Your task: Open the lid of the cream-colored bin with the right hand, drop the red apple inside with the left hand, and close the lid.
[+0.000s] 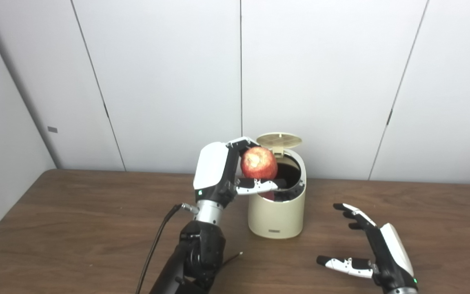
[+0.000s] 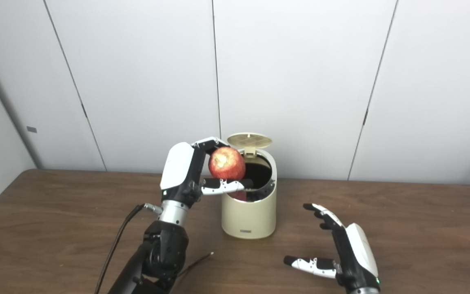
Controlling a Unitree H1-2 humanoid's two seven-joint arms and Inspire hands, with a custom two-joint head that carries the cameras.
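1. The left robot hand [image 1: 222, 173] grasps the red apple [image 1: 258, 163], fingers over its top and thumb beneath.
2. The cream-colored bin [image 1: 276, 210] stands on the counter [image 1: 76, 228], just right of and below that robot hand; its lid [image 1: 279, 140] is tipped up at the far rim.
3. The apple hangs over the near-left rim, seemingly not yet centred on the opening, so the drop likely needs a slight rightward shift.
4. The right robot hand [image 1: 371, 249] waits released, fingers spread, low to the bin's right, farther from the lid than the left hand.
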